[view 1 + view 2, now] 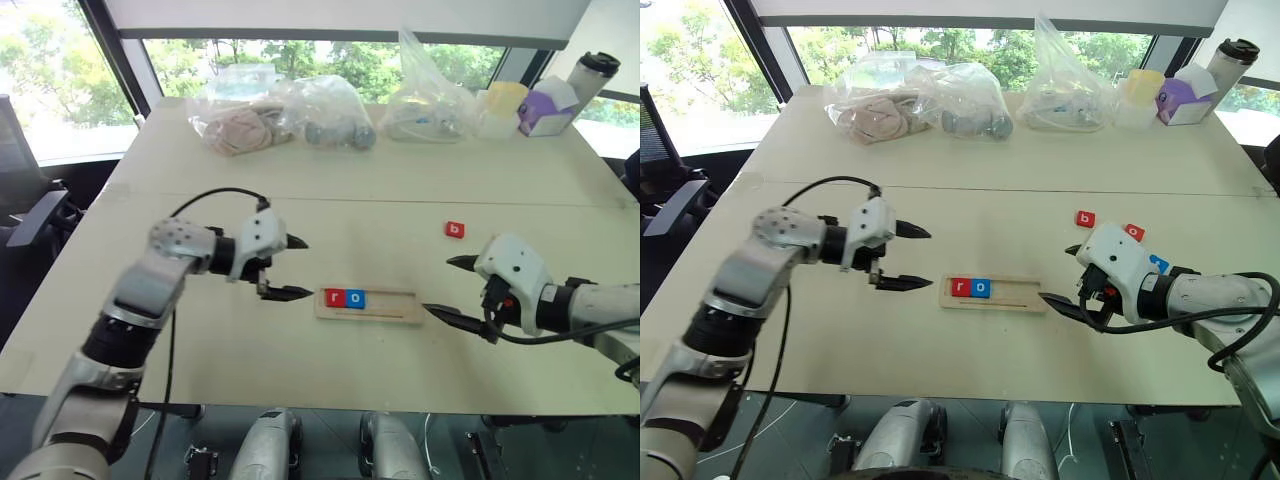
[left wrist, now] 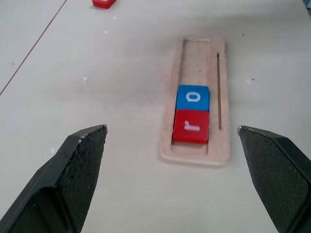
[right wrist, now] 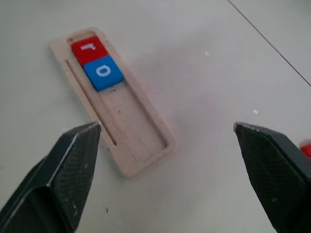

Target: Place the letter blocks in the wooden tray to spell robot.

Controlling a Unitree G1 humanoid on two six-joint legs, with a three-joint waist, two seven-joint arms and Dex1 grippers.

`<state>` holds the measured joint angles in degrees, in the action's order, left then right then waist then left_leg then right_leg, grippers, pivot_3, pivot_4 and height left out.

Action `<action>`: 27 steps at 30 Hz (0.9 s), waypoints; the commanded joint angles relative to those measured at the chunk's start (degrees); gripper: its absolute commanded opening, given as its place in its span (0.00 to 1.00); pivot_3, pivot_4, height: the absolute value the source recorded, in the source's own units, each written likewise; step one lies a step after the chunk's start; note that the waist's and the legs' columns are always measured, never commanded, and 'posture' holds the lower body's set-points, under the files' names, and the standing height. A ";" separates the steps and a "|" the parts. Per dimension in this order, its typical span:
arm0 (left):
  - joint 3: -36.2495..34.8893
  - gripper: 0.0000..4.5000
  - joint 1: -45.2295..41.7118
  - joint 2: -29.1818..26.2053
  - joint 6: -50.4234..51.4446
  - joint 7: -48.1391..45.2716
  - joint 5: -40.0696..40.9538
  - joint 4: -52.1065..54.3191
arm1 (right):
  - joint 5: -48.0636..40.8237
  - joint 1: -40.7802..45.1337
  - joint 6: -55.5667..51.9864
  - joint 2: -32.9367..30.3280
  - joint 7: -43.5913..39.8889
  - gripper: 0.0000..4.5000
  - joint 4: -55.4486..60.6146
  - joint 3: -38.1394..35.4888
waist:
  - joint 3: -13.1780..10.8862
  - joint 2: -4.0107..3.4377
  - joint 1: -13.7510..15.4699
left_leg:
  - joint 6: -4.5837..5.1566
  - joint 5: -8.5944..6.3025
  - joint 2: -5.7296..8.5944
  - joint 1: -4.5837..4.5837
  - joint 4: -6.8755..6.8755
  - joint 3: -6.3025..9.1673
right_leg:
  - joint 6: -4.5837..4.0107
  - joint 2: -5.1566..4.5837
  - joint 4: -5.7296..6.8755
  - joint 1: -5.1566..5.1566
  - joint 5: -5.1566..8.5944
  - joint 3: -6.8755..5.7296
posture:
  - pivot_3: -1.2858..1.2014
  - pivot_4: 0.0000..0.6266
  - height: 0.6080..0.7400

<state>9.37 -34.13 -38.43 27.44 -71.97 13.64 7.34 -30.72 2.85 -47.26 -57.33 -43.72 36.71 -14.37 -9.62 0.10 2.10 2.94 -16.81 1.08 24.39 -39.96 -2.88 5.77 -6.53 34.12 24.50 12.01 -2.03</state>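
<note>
The wooden tray (image 1: 395, 304) lies flat near the table's front middle. At its left end sit a red "r" block (image 1: 333, 297) and, touching it on the right, a blue "o" block (image 1: 356, 298); the rest of the groove is bare. A red "b" block (image 1: 455, 230) lies loose behind the tray's right end, with a red "o" block (image 1: 1134, 232) and a partly hidden blue block (image 1: 1158, 263) beside it. My left gripper (image 1: 302, 267) hangs open just left of the tray, holding nothing. At the tray's right end, my right gripper (image 1: 441, 286) is open and empty too.
Clear plastic bags (image 1: 285, 115) of goods line the table's far side, with a purple box (image 1: 545, 108), a pale container (image 1: 500, 108) and a tumbler (image 1: 592, 80) at the far right. A black cable (image 1: 215, 195) loops over my left arm. The table's front edge (image 1: 330, 405) runs close below the tray.
</note>
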 commanded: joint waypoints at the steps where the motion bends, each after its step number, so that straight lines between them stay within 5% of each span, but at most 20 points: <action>1: -6.13 0.99 1.29 -3.90 2.94 -3.99 7.54 2.87 | 1.19 3.58 2.28 1.18 0.42 1.00 -2.87 1.84 | -0.01 0.00 -0.03 | 0.00 0.00 0.00 -0.01 -0.01 -0.01 | 0.00 0.00 0.00 0.00 0.00 0.00 | 0.52 0.24 1.00; 9: -11.76 0.99 1.99 -5.31 3.01 -1.48 12.48 0.08 | 12.03 12.66 8.81 6.29 7.02 1.00 -14.79 10.28 | -0.05 -0.01 0.04 | -0.08 0.06 0.02 -0.01 -0.06 -0.03 | 0.00 0.05 0.07 -0.01 0.00 0.00 | 0.52 0.24 1.00; 14: -12.10 0.99 4.02 -4.26 4.95 2.12 14.78 3.74 | 16.28 20.29 1.44 14.02 18.07 1.00 -21.65 10.88 | -0.05 0.00 -0.20 | -0.10 0.08 0.04 -0.01 -0.05 -0.04 | 0.04 0.04 0.13 0.00 -0.03 0.00 | 0.52 0.24 1.00; 21: -11.44 0.99 6.55 -2.79 6.65 6.65 16.28 8.08 | 18.31 28.24 -14.93 33.77 38.02 1.00 -24.62 3.85 | -0.07 -0.03 -1.42 | -0.40 0.26 0.02 -0.01 0.02 0.02 | 0.18 0.08 0.30 0.05 -0.11 -0.01 | 0.52 0.24 1.00; 27: -10.20 0.99 8.66 -3.61 6.41 7.33 15.92 11.41 | 22.26 32.51 -15.01 41.64 49.53 1.00 -30.29 -2.23 | -0.09 -0.08 -1.64 | -0.40 0.26 0.05 -0.04 0.03 0.02 | 0.19 0.09 0.43 0.09 -0.11 -0.01 | 0.52 0.24 1.00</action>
<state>-0.79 -25.29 -41.40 34.42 -64.98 28.94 16.63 -9.67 33.94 -63.33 -16.14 3.34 6.74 -14.39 -9.70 0.02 0.46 2.52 -16.54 1.13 24.34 -39.93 -2.87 5.96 -6.44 34.56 24.60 11.89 -2.04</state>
